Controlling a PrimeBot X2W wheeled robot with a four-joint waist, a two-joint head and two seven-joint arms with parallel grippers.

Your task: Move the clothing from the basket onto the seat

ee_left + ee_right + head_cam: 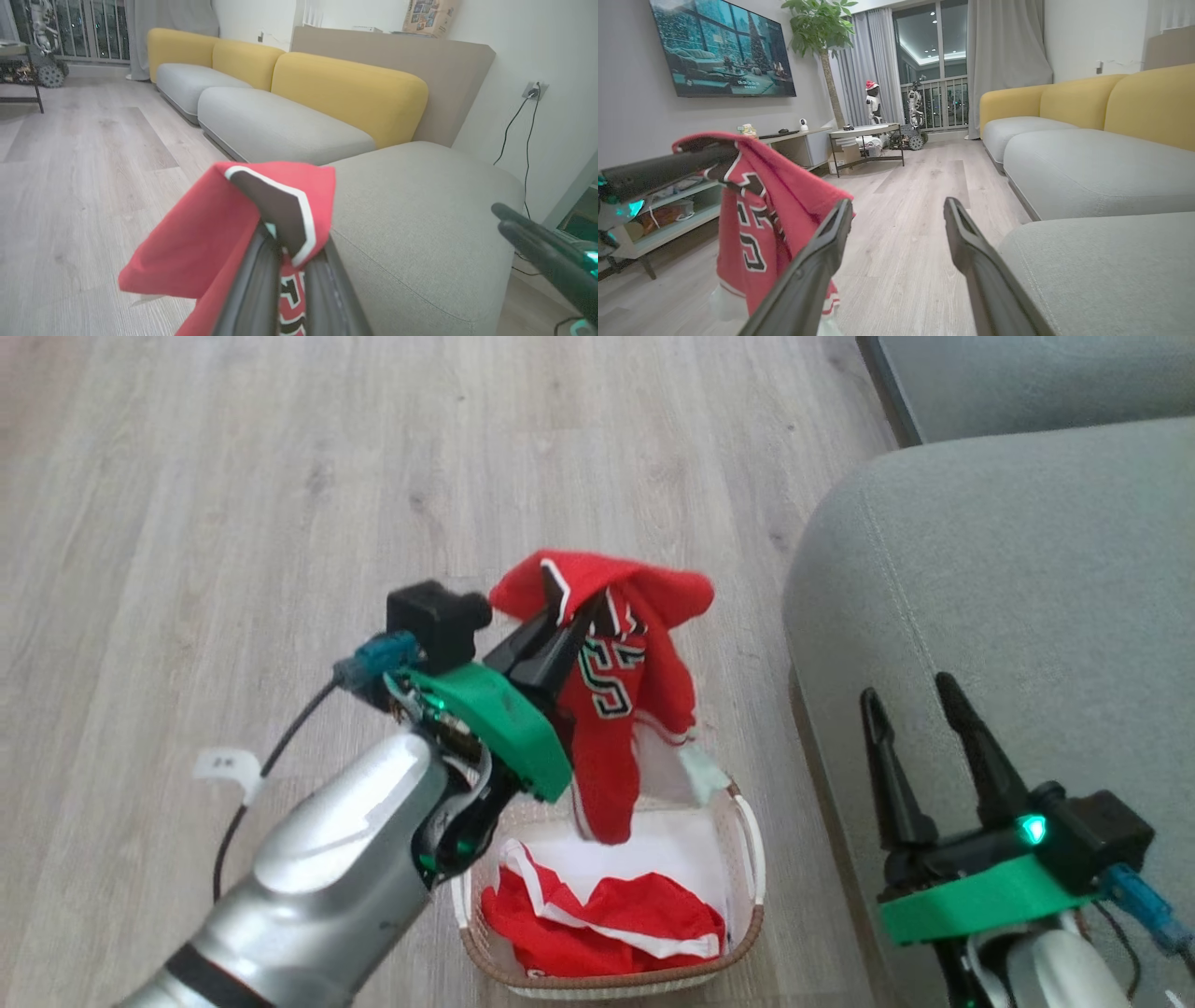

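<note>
A pale wooden floor [280, 476] is stretching through the room. In the right wrist view a television [721, 46] is hanging at ten o'clock, and a leafy plant [822, 28] is standing at eleven. In the left wrist view yellow back cushions [348, 95] are sitting at one o'clock.

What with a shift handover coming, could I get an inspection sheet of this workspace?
Surface: pale wood-plank floor.
Job's things: jersey hangs from the left gripper above the basket; second red piece lies in the basket; seat stands beside it.
Clutter: nothing seen.
Grippers: left gripper shut on the jersey; right gripper open, over the seat's edge.
Cables: black cable with a white tag runs from the left wrist; wall-socket cable beyond the seat.
Surroundings: yellow-backed sofa, wall TV, tall plant.
</note>
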